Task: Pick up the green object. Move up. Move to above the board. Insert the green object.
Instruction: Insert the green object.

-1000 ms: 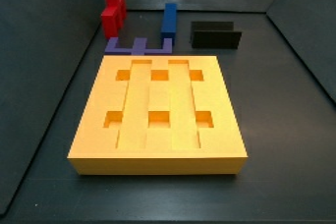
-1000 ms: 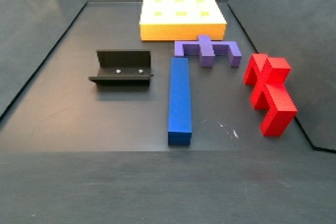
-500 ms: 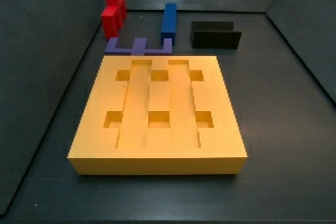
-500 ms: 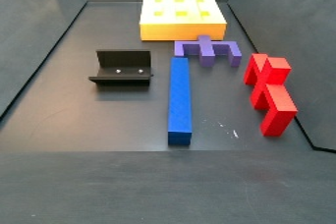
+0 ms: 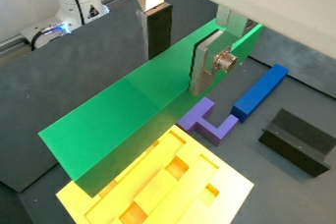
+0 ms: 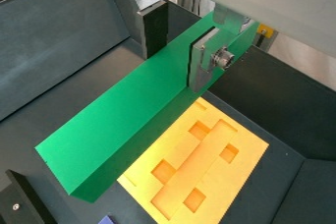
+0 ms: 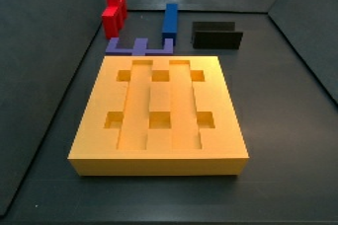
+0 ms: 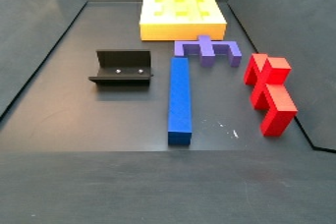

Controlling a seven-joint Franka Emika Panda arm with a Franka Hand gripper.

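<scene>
In both wrist views my gripper (image 5: 182,46) (image 6: 178,43) is shut on the green object (image 5: 138,105) (image 6: 125,120), a long matte green bar held between the silver fingers with dark pads. It hangs high above the board (image 5: 178,184) (image 6: 203,159), a yellow-orange slab with grooves and square holes. The board also shows in both side views (image 7: 158,111) (image 8: 183,14). Neither the gripper nor the green bar appears in the side views.
A blue bar (image 8: 179,98) (image 7: 171,18) (image 5: 260,88), a purple three-pronged piece (image 8: 207,49) (image 7: 140,44) (image 5: 207,122), red stepped blocks (image 8: 269,92) (image 7: 114,12) and the black fixture (image 8: 124,68) (image 7: 218,36) (image 5: 300,141) lie on the dark floor beyond the board. Dark walls enclose the floor.
</scene>
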